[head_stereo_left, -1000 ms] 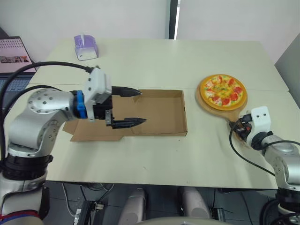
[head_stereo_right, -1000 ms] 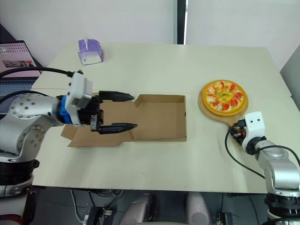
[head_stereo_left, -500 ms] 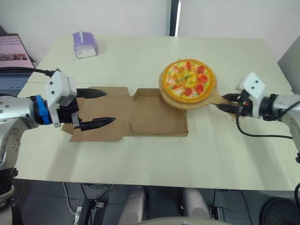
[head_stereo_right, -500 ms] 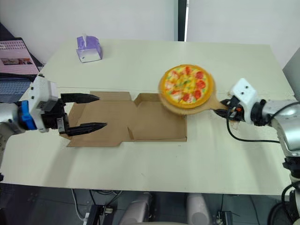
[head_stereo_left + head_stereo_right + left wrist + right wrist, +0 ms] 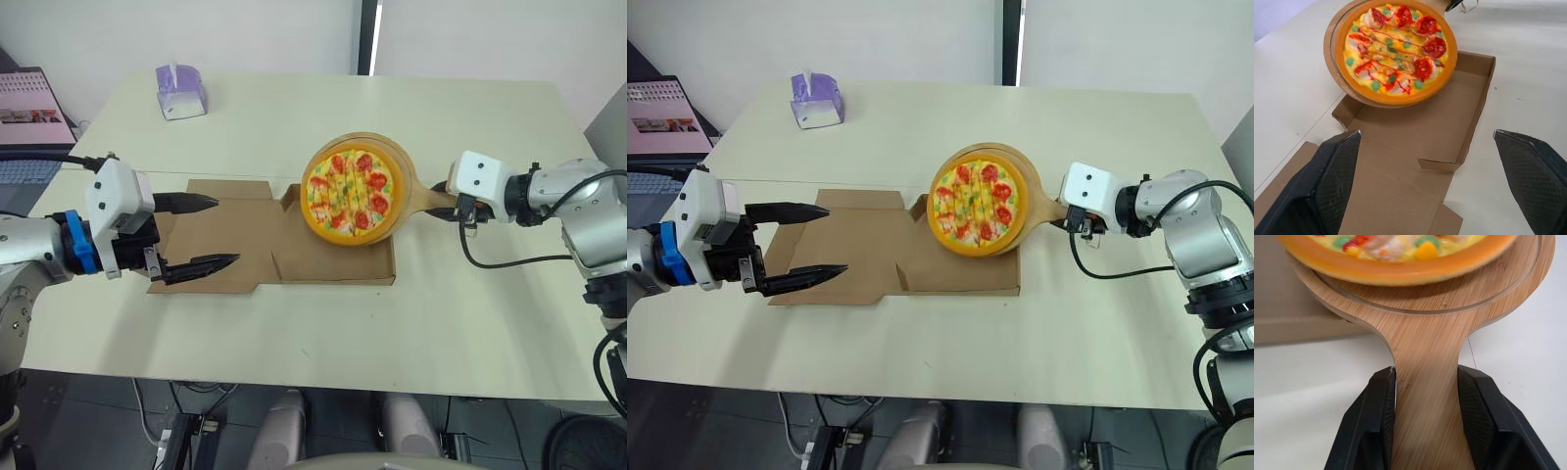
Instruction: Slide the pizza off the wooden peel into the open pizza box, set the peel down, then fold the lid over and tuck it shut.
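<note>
The pale table point(image 5: 294, 323) runs up to a white wall at 12 o'clock, and its seam crosses from 9 to 3. A flat brown cardboard box point(image 5: 245, 264) lies open at the centre, with its lid spread toward 9 o'clock and its low-walled tray toward 3. Over the tray's 1 o'clock corner is the round wooden peel point(image 5: 419, 195), with its handle pointing to 3 o'clock. On it sits the pizza point(image 5: 348, 189), which has an orange crust, yellow cheese, red slices, green bits and thin red drizzle. Bare peel rim shows past the pizza from 12 to 2 o'clock. The left arm reaches in from 9 o'clock, level with the table, and the left gripper point(image 5: 227, 231) is spread wide over the lid, holding nothing. The right arm comes in from 3 o'clock, and the right gripper point(image 5: 1426, 377) is clamped on the peel's handle. A purple tissue box point(image 5: 179, 91) stands at 11 o'clock, well apart.
</note>
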### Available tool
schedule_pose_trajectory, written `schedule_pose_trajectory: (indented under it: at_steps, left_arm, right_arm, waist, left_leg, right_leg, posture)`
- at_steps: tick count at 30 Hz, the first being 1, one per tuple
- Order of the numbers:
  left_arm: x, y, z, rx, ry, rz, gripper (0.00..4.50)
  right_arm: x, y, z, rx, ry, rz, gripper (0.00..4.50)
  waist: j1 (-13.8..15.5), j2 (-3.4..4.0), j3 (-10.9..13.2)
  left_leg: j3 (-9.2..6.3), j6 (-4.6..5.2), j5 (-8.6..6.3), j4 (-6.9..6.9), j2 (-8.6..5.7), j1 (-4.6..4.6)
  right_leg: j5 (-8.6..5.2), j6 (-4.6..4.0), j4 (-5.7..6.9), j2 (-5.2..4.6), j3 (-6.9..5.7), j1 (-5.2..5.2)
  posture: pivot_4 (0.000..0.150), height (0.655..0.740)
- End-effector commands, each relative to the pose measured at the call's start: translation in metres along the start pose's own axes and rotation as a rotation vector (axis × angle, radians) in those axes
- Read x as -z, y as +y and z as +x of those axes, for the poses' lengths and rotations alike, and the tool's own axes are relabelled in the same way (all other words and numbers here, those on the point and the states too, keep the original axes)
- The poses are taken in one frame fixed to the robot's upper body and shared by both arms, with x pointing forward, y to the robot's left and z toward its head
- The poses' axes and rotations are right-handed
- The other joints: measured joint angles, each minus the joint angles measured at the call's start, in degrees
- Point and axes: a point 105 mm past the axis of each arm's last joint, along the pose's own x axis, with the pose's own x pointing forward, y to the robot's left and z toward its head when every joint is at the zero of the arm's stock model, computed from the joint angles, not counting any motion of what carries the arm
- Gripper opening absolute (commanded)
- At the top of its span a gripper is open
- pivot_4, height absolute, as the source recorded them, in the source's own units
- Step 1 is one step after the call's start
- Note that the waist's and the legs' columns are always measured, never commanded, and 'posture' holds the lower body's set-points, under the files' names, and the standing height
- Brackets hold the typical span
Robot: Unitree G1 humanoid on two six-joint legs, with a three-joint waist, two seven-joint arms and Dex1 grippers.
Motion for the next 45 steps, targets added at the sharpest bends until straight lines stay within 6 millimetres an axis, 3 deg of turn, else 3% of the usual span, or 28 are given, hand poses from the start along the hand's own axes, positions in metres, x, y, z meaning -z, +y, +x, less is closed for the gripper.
schedule_pose_trajectory:
  at_steps: [1,9,15,19,25,35,39,44,45]
  left_arm:
    - [-0.012,-0.001,-0.004,-0.007,-0.01,0.05,4.5]
    - [-0.014,-0.002,0.001,0.008,-0.027,0.049,4.5]
    - [-0.019,-0.005,0.011,0.052,-0.066,0.058,4.5]
    - [-0.024,-0.013,0.023,0.12,-0.11,0.059,4.5]
    - [-0.039,-0.029,0.046,0.268,-0.203,0.077,4.5]
    - [-0.065,-0.05,0.085,0.466,-0.331,0.108,4.5]
    - [-0.067,-0.05,0.094,0.48,-0.341,0.11,4.5]
    - [-0.065,-0.05,0.1,0.479,-0.328,0.114,4.5]
    - [-0.064,-0.049,0.101,0.473,-0.318,0.114,4.5]
  right_arm:
    - [-0.024,-0.025,-0.013,0.108,-0.063,-0.082,1.56]
    - [-0.02,-0.052,-0.021,0.213,-0.039,-0.107,1.56]
    - [-0.02,-0.078,-0.049,0.317,-0.044,-0.053,1.56]
    - [0.001,-0.076,-0.071,0.367,-0.006,0.048,1.56]
    - [0.04,-0.041,-0.095,0.438,0.064,0.262,1.56]
    - [0.111,0.058,-0.111,0.539,0.197,0.755,1.56]
    - [0.122,0.086,-0.108,0.549,0.229,0.846,1.56]
    - [0.129,0.103,-0.099,0.548,0.248,0.964,1.56]
    - [0.131,0.105,-0.099,0.542,0.259,0.974,1.91]
  waist:
    - [0.0,0.0,0.0]
    - [-0.1,0.0,0.0]
    - [0.0,0.0,0.0]
    - [0.2,0.0,0.0]
    - [0.6,-0.01,0.0]
    - [-0.1,0.04,0.0]
    - [-0.1,0.06,-0.1]
    - [-0.1,0.08,-0.1]
    - [0.0,0.08,-0.1]
  left_leg:
    - [0.0,0.0,0.0,0.0,0.0,0.0]
    - [0.04,-0.01,0.01,0.01,-0.04,0.02]
    - [0.05,-0.02,0.01,0.02,-0.05,0.01]
    - [0.05,-0.02,0.01,0.01,-0.06,-0.01]
    - [0.04,0.0,0.0,0.09,-0.09,-0.08]
    - [0.11,0.07,-0.03,0.66,-0.16,-0.02]
    - [0.13,0.07,-0.03,0.76,-0.16,0.01]
    - [0.17,0.07,-0.03,0.78,-0.14,0.12]
    - [0.16,0.07,-0.03,0.79,-0.14,0.13]
  right_leg:
    - [0.0,0.0,0.01,0.0,0.0,-0.01]
    - [0.02,-0.04,0.07,0.02,0.02,-0.04]
    - [0.03,-0.05,0.09,0.02,0.01,-0.05]
    - [0.03,-0.05,0.08,0.02,-0.01,-0.06]
    - [0.03,-0.05,0.1,0.0,-0.03,-0.04]
    - [0.05,-0.05,0.39,0.1,0.04,0.11]
    - [0.06,-0.04,0.45,0.13,0.07,0.14]
    - [0.07,-0.03,0.61,0.13,0.16,0.15]
    - [0.07,-0.03,0.65,0.12,0.17,0.15]
  posture:
    - [0.15,0.74]
    - [0.15,0.74]
    - [0.15,0.74]
    - [0.15,0.74]
    - [0.15,0.74]
    - [0.15,0.74]
    - [0.15,0.74]
    - [0.15,0.74]
    - [0.15,0.74]
